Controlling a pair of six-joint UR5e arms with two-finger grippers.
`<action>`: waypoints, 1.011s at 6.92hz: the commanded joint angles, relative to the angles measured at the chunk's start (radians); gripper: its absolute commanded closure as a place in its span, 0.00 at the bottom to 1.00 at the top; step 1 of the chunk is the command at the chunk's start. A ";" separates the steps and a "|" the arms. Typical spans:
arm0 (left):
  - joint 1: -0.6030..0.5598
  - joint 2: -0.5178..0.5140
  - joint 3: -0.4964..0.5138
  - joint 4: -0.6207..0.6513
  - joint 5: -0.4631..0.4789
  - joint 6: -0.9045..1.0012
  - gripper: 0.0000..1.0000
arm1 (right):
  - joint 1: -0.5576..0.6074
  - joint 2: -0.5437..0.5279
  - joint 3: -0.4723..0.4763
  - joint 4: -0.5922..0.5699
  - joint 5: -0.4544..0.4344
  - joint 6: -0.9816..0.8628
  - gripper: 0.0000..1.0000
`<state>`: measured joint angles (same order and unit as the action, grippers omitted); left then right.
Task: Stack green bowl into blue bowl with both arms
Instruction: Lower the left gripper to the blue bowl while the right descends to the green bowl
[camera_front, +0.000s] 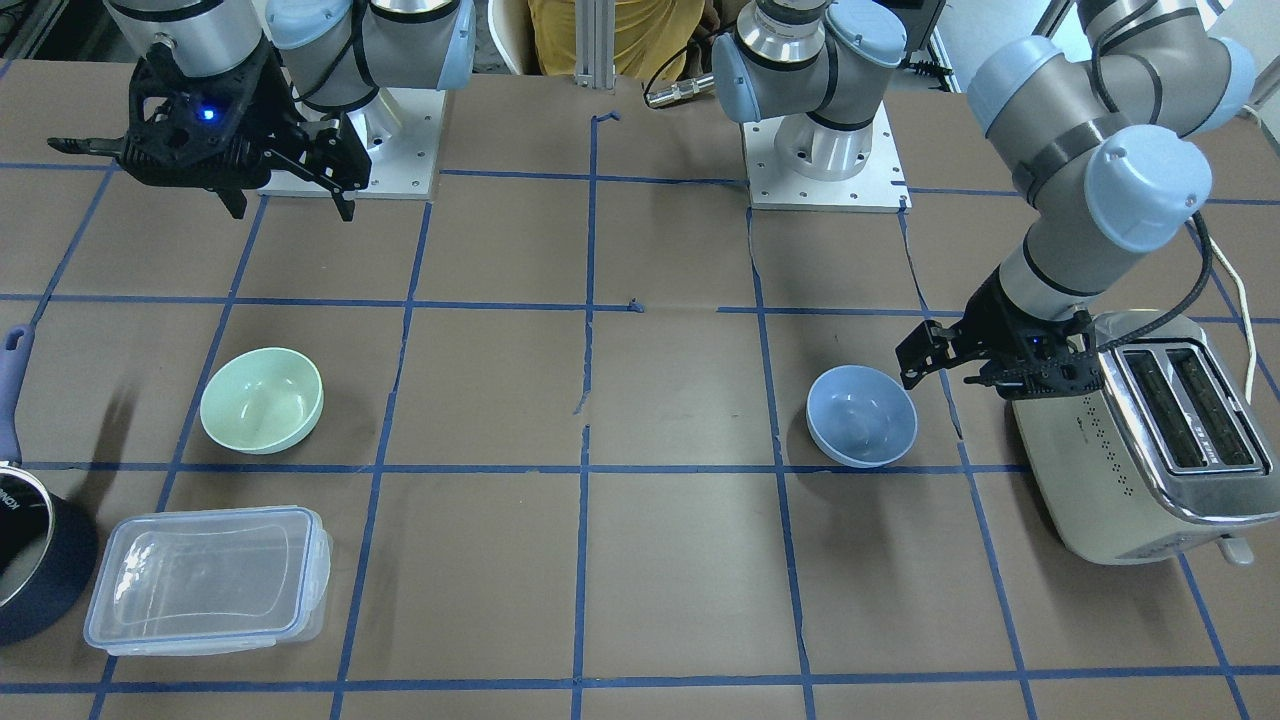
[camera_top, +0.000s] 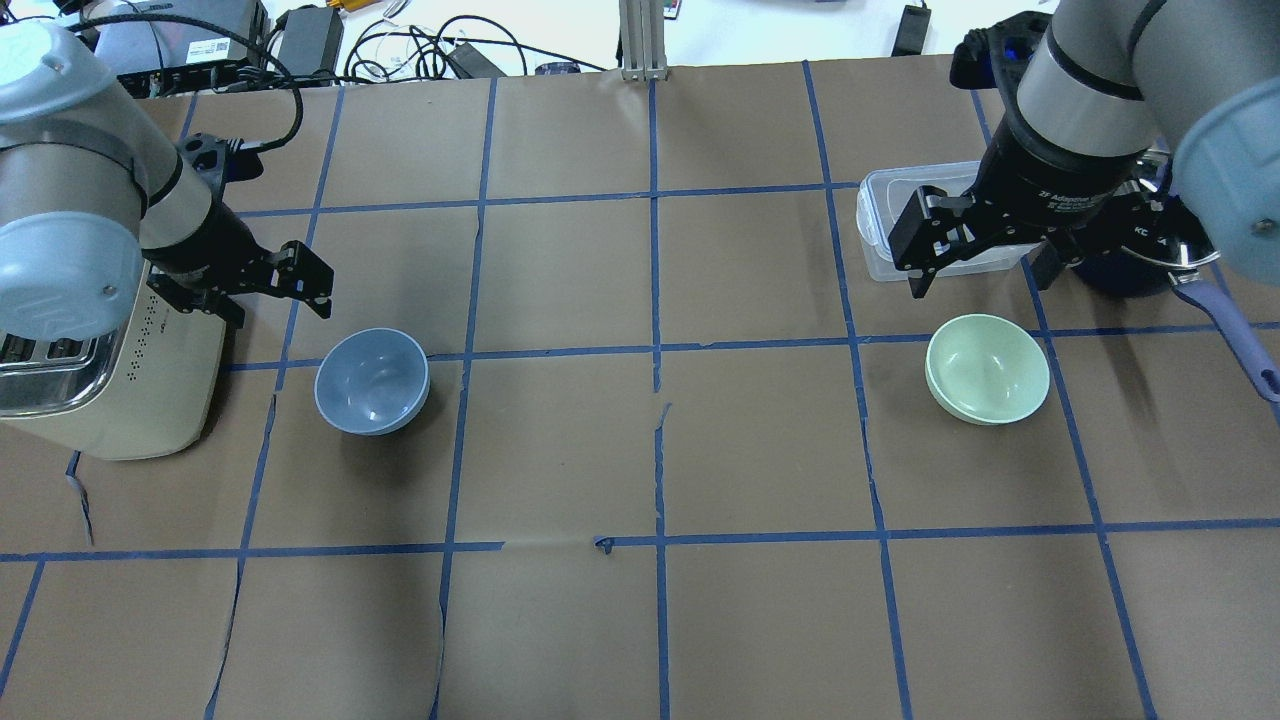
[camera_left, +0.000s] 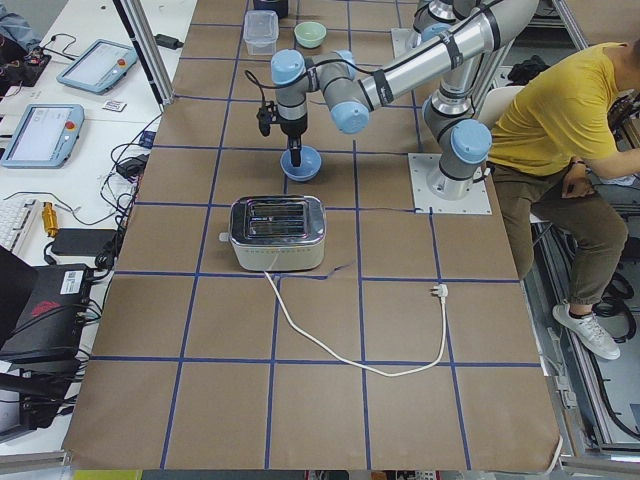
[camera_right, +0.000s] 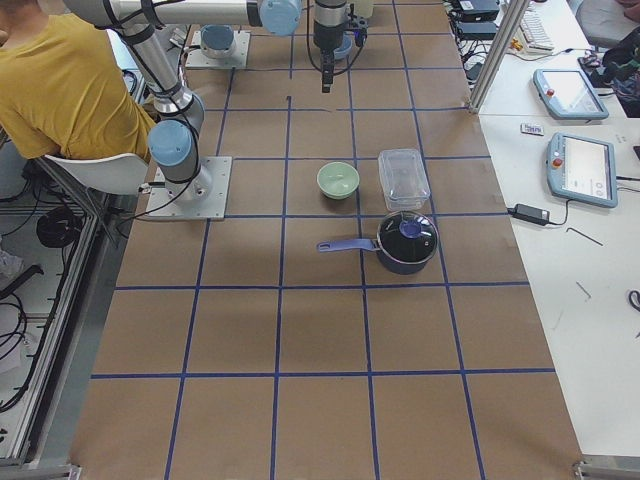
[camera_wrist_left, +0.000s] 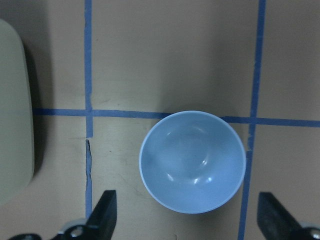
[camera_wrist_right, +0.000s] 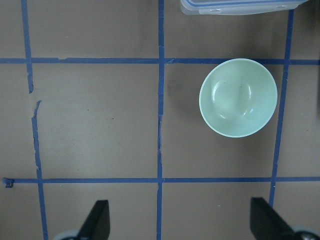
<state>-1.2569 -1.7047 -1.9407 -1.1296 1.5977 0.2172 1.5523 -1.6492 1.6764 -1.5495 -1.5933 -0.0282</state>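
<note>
Brown paper table (camera_top: 650, 450) with a blue tape grid. Cream toaster (camera_top: 150, 400) at the left end. Clear container (camera_top: 880, 215) and dark pot (camera_front: 40, 560) are on the right, farther out than the green bowl (camera_top: 987, 368).

Green bowl sits in the right half, blue bowl (camera_top: 372, 380) in the left half, well apart, roughly the same row. Both are upright, mouths up, empty. They're round, so no long axis; any rim angle grasps the same.

High up, the right gripper (camera_top: 980, 282) has its fingers spread wide and holds nothing. In its wrist view the green bowl is ahead and off to one side of the finger gap, not between the fingers.

Lower down, the left gripper (camera_top: 280, 305) is also spread wide and empty, between toaster and blue bowl. Its wrist view has the blue bowl just ahead of the gap, about centred.

The right arm is clearly nearer green, so it likely takes it: shift sideways over the rim, drop, pinch, carry left to blue. No grasp yet, so stacking hasn't started.
</note>
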 joint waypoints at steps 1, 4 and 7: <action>0.013 -0.039 -0.076 0.095 0.004 0.057 0.03 | -0.044 0.090 0.019 -0.087 -0.017 -0.013 0.00; 0.017 -0.099 -0.113 0.139 -0.005 0.182 0.74 | -0.096 0.237 0.051 -0.262 -0.022 -0.080 0.00; 0.030 -0.069 -0.106 0.125 -0.107 0.241 1.00 | -0.097 0.386 0.178 -0.576 -0.020 -0.104 0.00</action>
<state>-1.2263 -1.7888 -2.0467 -0.9977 1.5529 0.4482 1.4564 -1.3082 1.8105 -2.0378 -1.6148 -0.1191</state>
